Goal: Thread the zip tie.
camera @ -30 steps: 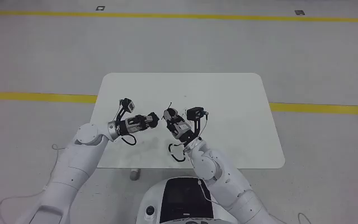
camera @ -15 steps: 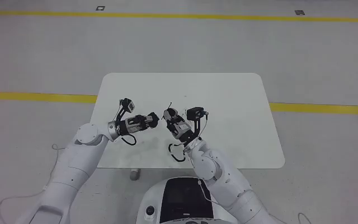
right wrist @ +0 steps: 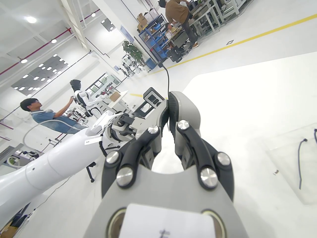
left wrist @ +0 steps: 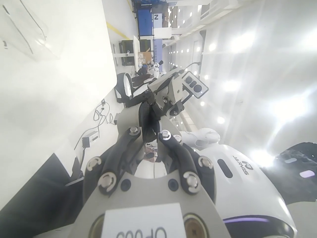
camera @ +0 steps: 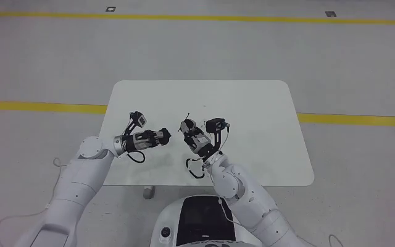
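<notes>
The zip tie is pinched between the pressed-together jaws of the right gripper at the centre of the right wrist view. In the top view, left of centre, the left gripper is seen with its jaws closed, apart from the tie. The white table lies beneath.

Tables: one, a white table.
Grippers: two, the left gripper and the right gripper.
Zip ties between gripper fingers: one, the held zip tie, thin and black, in the right gripper.
Zip ties lying loose: two, the loose zip ties.
Clear sheets: one clear sheet, under the loose ones.
Small dark scraps: one scrap on that sheet.
</notes>
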